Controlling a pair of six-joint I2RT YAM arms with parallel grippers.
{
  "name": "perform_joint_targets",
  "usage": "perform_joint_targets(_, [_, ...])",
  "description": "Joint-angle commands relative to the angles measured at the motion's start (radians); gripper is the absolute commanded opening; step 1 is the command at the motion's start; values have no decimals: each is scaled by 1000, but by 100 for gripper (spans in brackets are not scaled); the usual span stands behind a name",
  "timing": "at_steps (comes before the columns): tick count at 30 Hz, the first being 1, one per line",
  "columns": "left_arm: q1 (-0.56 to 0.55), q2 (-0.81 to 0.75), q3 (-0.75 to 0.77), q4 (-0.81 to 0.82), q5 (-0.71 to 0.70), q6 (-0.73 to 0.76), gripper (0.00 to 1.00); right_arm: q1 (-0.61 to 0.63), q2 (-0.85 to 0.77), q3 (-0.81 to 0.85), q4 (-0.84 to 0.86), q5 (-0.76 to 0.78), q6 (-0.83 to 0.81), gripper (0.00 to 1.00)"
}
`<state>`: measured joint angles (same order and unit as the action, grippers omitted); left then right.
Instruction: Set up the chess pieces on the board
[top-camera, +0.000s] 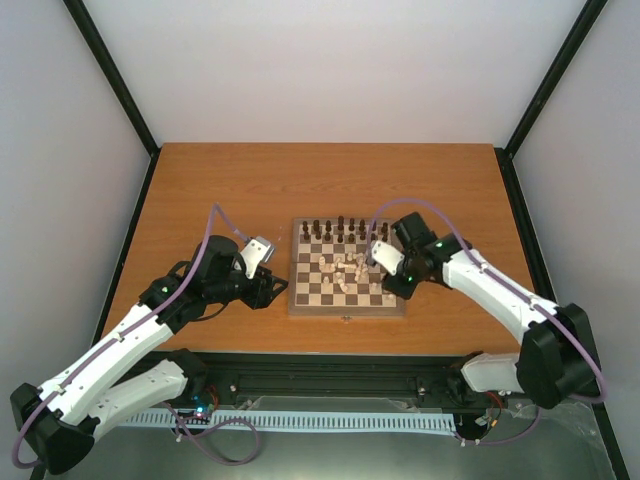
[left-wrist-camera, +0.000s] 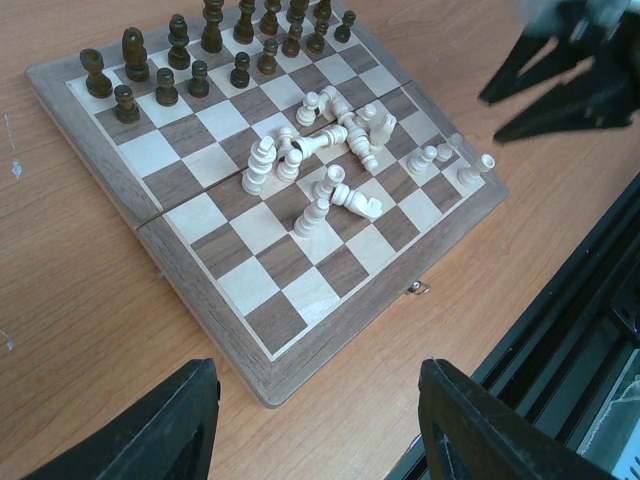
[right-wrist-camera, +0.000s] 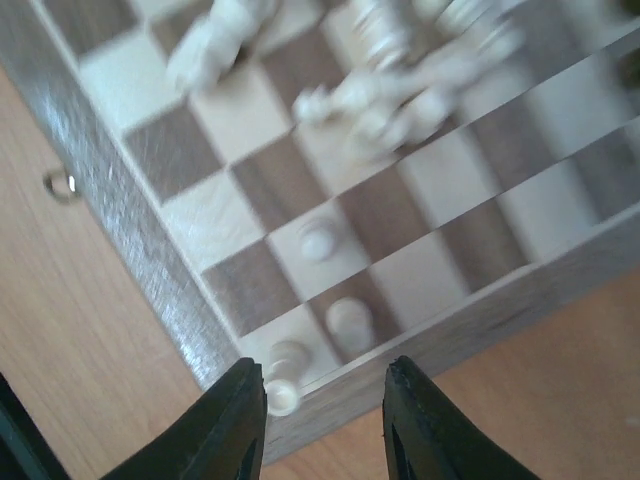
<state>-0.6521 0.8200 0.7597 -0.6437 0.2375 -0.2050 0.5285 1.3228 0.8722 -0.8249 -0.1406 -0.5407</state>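
Overhead and wrist views, shared board (top-camera: 312, 290)

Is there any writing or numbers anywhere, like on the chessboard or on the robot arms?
No words, numbers or signs can be read in any view.
The board shows only plain squares and a plain wooden border, with no letters or numbers along its edge.
The left arm and the right arm show no label; anything on them is too small to read.
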Motion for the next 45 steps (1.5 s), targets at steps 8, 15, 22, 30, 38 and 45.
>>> perform_joint_targets(8, [-10, 73, 19, 6, 7, 12, 57, -121, -17, 103, 83, -190, 36, 34])
perform_joint_targets(15, [-10, 62, 24, -14, -84, 5, 58, -117, 178, 287, 23, -225, 65, 41])
perform_joint_targets(22, [-11, 88, 24, -15, -65, 6, 64, -24, 217, 235, 103, -126, 82, 41])
perform_joint_targets(30, [-11, 84, 23, -14, -56, 7, 64, 27, 274, 218, 139, -31, 76, 34])
perform_joint_targets(38, [-11, 94, 22, -13, -52, 9, 64, 31, 312, 199, 142, -12, 68, 30])
perform_joint_targets(45, [-11, 95, 23, -12, -51, 9, 64, 31, 321, 191, 142, -21, 63, 22])
